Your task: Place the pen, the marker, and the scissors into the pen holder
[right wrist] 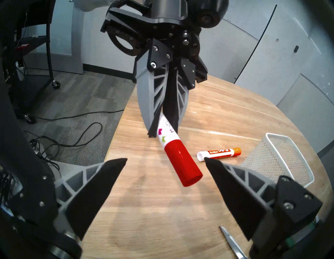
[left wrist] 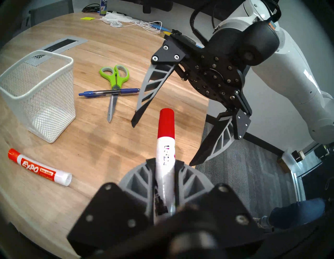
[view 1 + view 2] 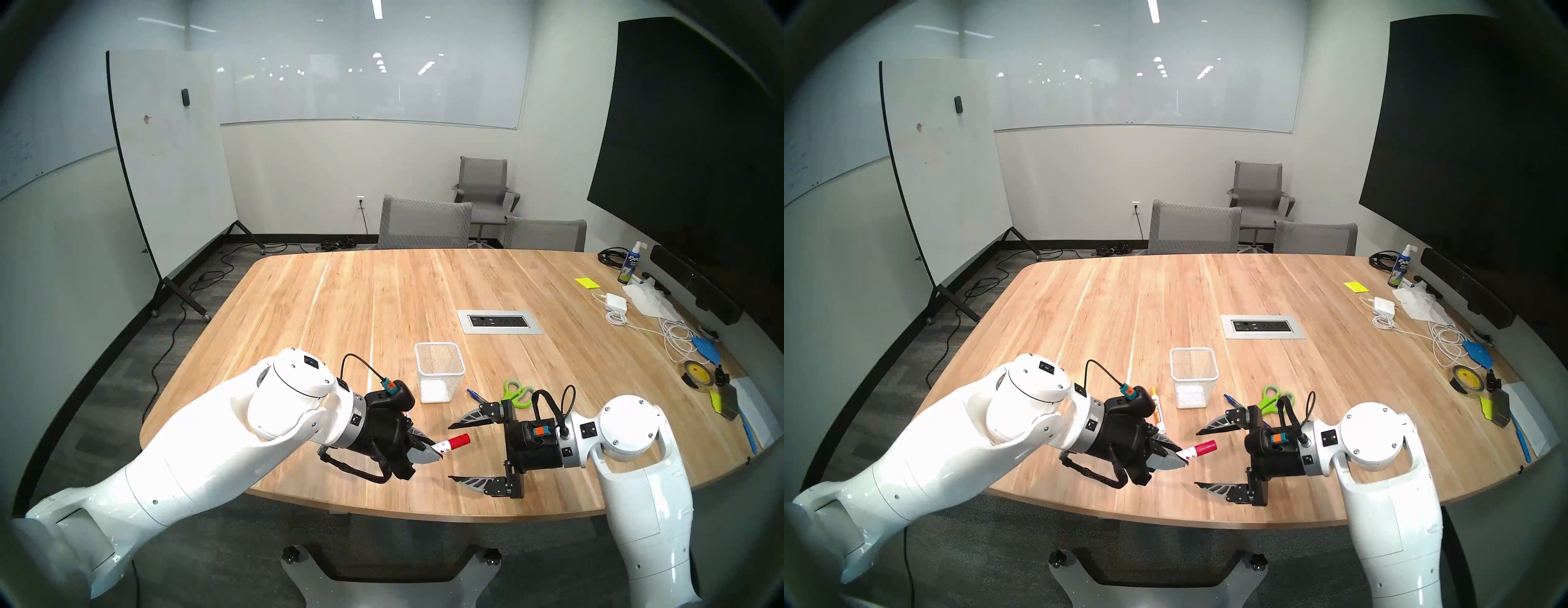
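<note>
Head views show the red-capped marker (image 3: 454, 442) held above the worktop (image 3: 382, 305), near its front edge, cap end pointing toward the right gripper (image 3: 456, 451). The left gripper (image 3: 430, 452) has its fingers (image 2: 139, 180) clenched on the marker's white barrel; the cap projects free beyond the fingertips. The right gripper faces it with its fingers (image 1: 101, 182) spread wide, released and holding nothing. In the right wrist view the cap (image 1: 182, 163) lies between the two fingertips without touching either.

The pen holder (image 3: 440, 378) stands upright on the worktop behind the grippers; nothing shows inside it. The scissors (image 2: 114, 85) lie flat to the right of the holder, blades closed, handles pointing away from the robot. The pen (image 2: 108, 92) lies across the scissors at the pivot. A second marker (image 2: 38, 167), orange-capped, lies flat on the worktop to the left of the holder, apart from it.

A power outlet panel (image 3: 499, 321) is set into the worktop behind the holder.
</note>
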Available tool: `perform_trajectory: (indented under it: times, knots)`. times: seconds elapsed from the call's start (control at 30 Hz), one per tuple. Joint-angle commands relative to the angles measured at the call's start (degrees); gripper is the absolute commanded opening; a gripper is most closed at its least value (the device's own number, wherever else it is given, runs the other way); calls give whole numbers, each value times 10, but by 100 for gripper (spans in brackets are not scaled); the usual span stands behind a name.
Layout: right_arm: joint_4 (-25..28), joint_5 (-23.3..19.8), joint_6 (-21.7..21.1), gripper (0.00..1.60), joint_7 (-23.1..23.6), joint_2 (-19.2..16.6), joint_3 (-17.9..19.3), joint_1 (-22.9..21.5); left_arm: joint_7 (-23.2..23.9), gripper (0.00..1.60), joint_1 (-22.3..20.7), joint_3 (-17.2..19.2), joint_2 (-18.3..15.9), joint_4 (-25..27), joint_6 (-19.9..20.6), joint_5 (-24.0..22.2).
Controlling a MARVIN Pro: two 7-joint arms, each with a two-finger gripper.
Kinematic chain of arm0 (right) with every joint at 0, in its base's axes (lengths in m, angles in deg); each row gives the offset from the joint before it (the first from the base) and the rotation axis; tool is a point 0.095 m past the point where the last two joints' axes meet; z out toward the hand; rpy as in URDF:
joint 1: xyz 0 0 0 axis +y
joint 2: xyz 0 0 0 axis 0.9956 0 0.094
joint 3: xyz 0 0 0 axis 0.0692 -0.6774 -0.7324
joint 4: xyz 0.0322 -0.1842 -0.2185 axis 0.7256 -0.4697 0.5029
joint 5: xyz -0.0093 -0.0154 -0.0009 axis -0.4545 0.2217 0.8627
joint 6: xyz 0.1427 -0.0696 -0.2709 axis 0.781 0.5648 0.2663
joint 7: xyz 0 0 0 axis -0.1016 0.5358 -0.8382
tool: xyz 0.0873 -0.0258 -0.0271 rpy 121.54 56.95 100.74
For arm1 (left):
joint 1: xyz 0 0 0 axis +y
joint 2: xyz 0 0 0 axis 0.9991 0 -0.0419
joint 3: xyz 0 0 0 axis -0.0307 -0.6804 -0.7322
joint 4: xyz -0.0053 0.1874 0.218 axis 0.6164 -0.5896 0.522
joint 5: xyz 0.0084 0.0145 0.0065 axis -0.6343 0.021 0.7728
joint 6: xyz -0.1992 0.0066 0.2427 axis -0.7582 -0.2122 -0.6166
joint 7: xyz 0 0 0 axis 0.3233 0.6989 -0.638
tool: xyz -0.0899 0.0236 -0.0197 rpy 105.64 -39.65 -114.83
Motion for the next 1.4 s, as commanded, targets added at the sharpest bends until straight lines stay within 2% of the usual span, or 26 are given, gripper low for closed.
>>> perform_trajectory:
  times: [0.0,0.63,1.27,1.37]
  knots:
    - [16,-1,2,160,1,1,0,3,15,0,-15,-6,-4,-1,1,2]
    - [7,14,12,160,-7,2,-9,9,31,0,-31,-22,-5,-18,0,3]
    - [-7,17,19,160,-18,5,-11,5,40,0,-50,-40,17,-45,0,3]
    - [-11,19,21,146,-20,6,-12,5,41,0,-51,-42,17,-46,0,3]
